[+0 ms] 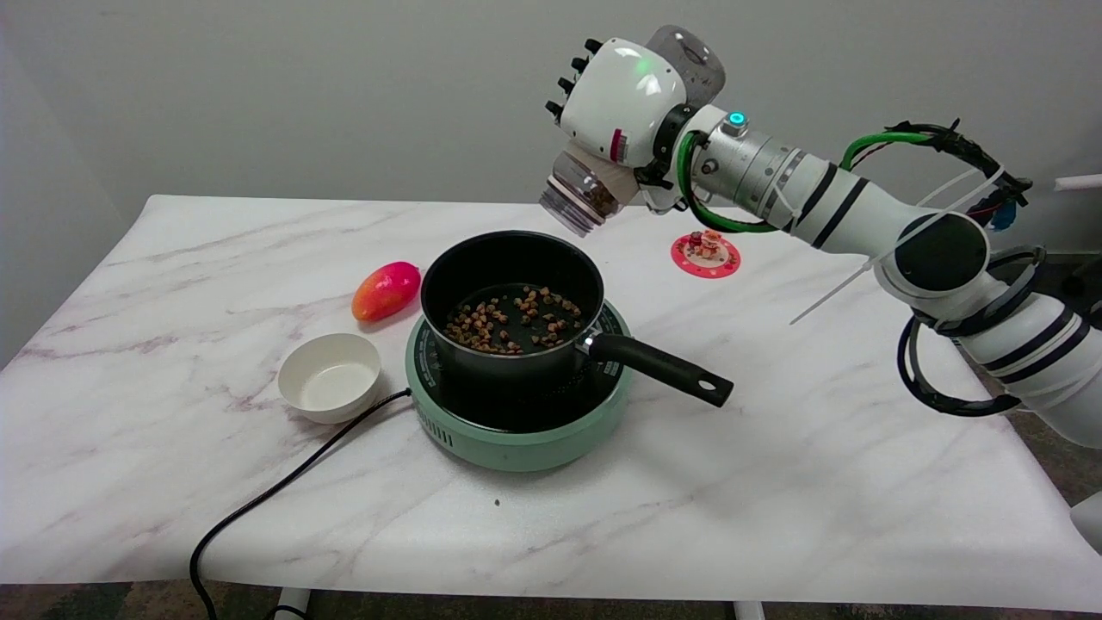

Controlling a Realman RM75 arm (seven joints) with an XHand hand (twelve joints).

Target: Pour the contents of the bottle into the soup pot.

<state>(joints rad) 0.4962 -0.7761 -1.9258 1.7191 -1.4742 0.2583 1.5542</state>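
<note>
Hand: my right hand [622, 102] is up in the air at about 1 o'clock from the pot, fingers wrapped around the bottle and clamped on it.
Bottle: the bottle [578, 196] is tipped mouth-down toward 7 o'clock; its open neck hangs just above the far right of the pot rim, not touching it.
Bottle contents: I can make out a few brown bits near the neck, but I cannot tell how much is left.
Pot: the black pot [513, 267] sits on the green hotplate [516, 435], handle pointing to 4 o'clock, with brown pellets [513, 323] spread over its bottom.
Done: I judge the pour well under way, most pieces already landed inside.
Left: shake out any remainder, tip the bottle upright, set it down.
Spill check: one dark speck lies on the table [775, 448] at 6 o'clock of the hotplate; otherwise I see none outside.
</note>
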